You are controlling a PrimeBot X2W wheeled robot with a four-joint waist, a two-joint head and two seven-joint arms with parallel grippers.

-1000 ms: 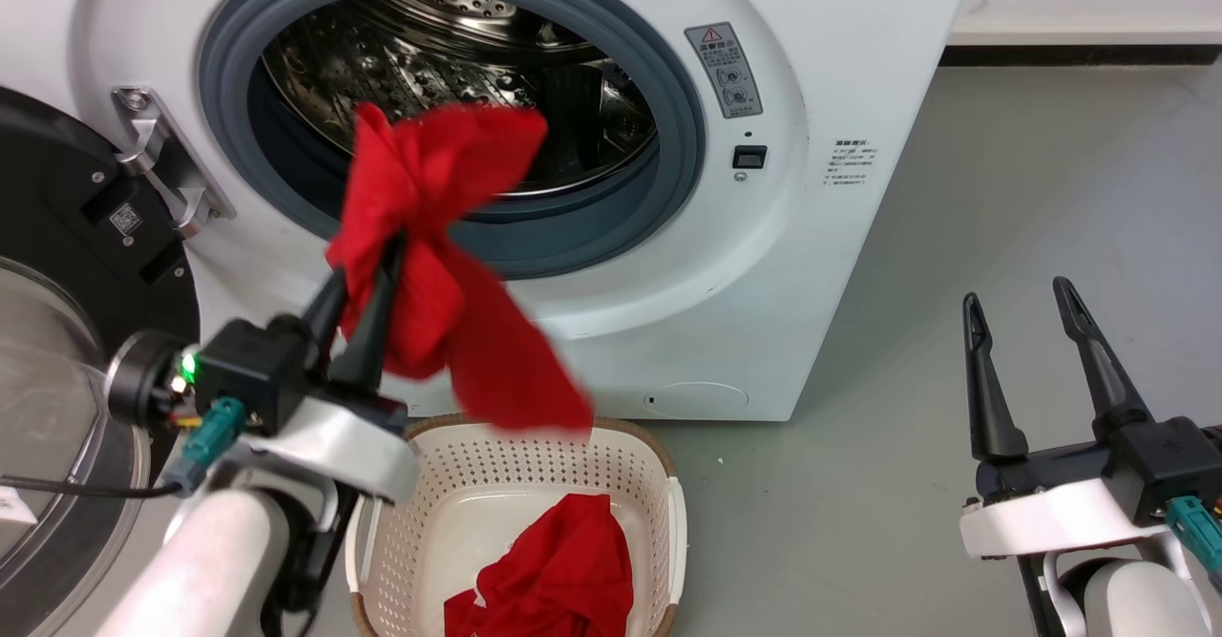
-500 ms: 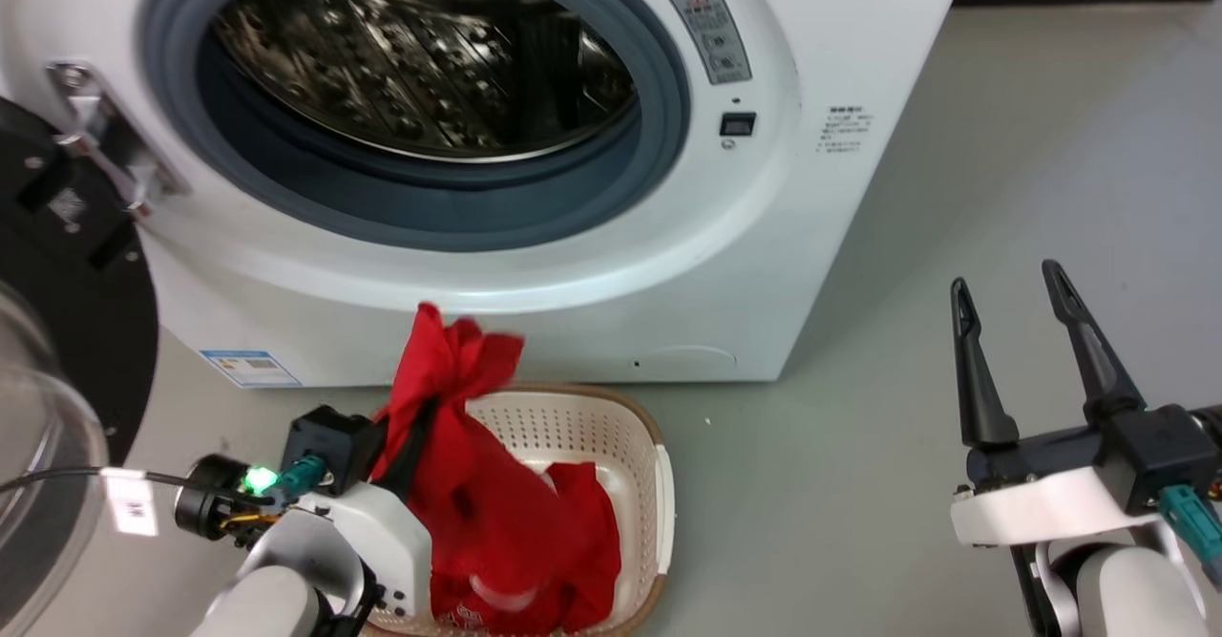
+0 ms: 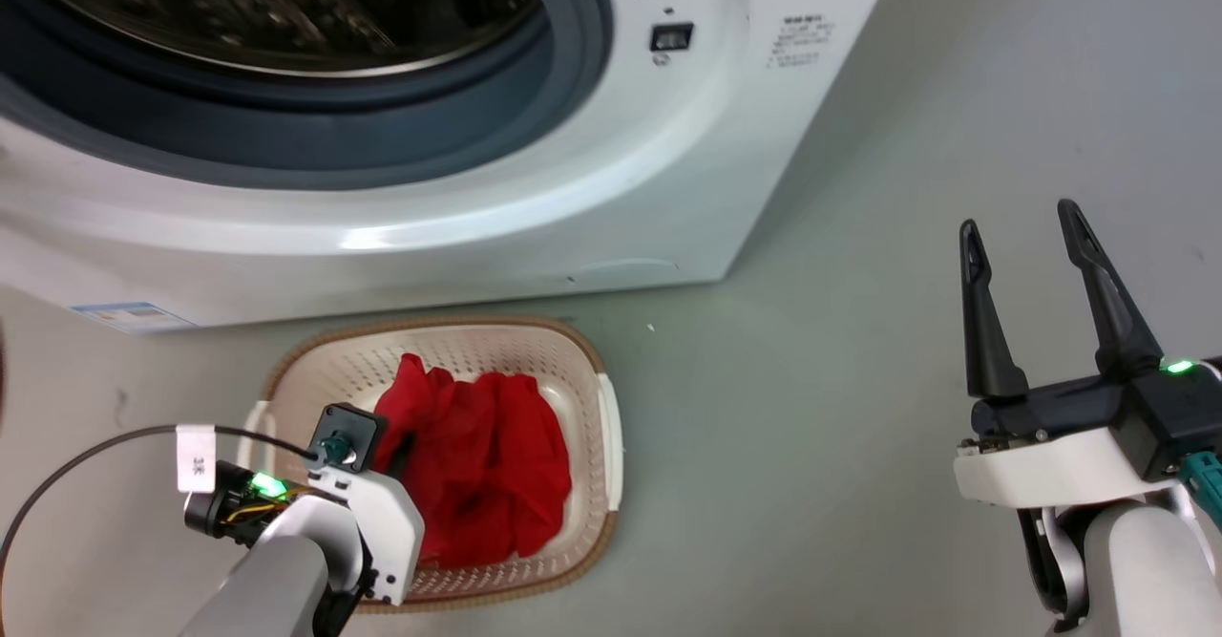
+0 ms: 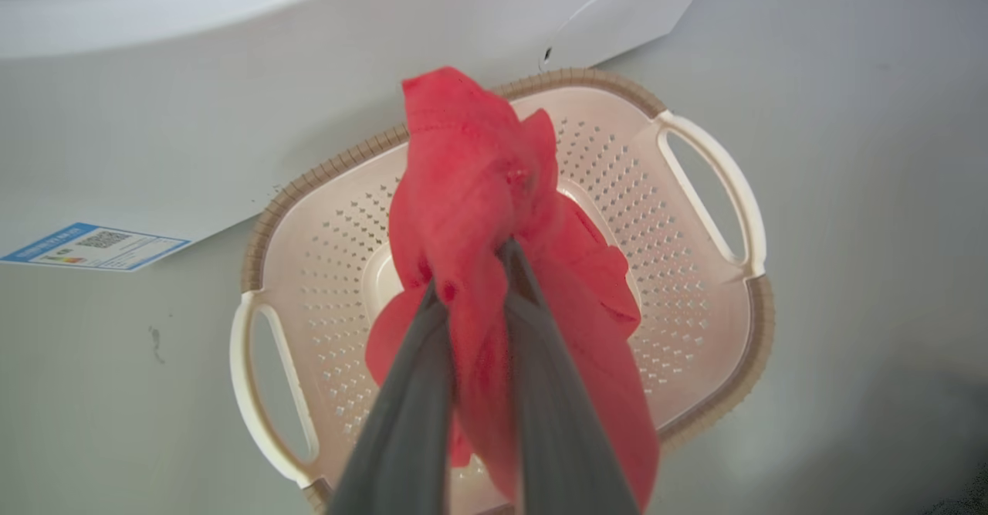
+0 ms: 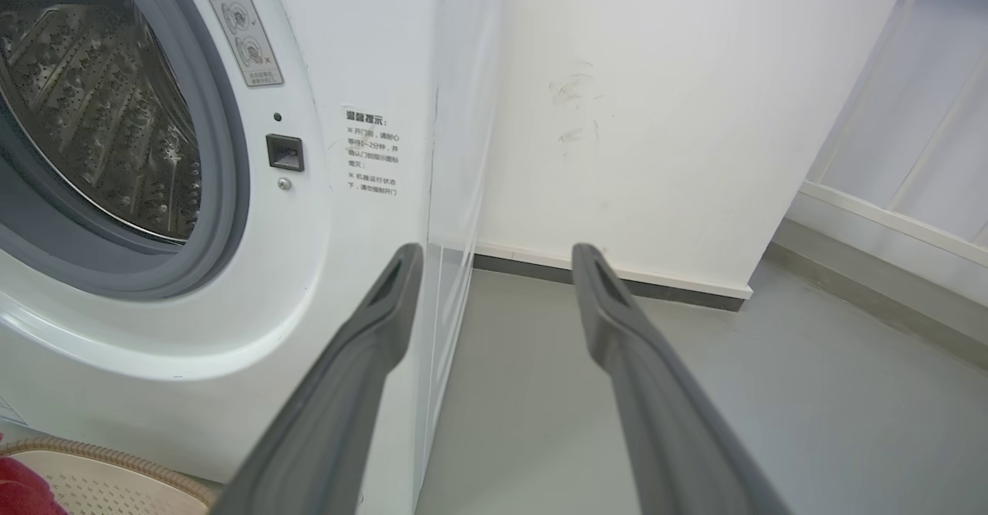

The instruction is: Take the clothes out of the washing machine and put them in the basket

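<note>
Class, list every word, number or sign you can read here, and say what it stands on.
"温馨提示": heads the notice on the washing machine front; lines beneath too small.
Warning sticker beside the door opening: too small.
Blue label low on the machine: blurred.
White cable tag: unreadable.

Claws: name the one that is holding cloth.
The left claw: it is shut on a red garment above the basket. The right claw stands open, holding nothing.
</note>
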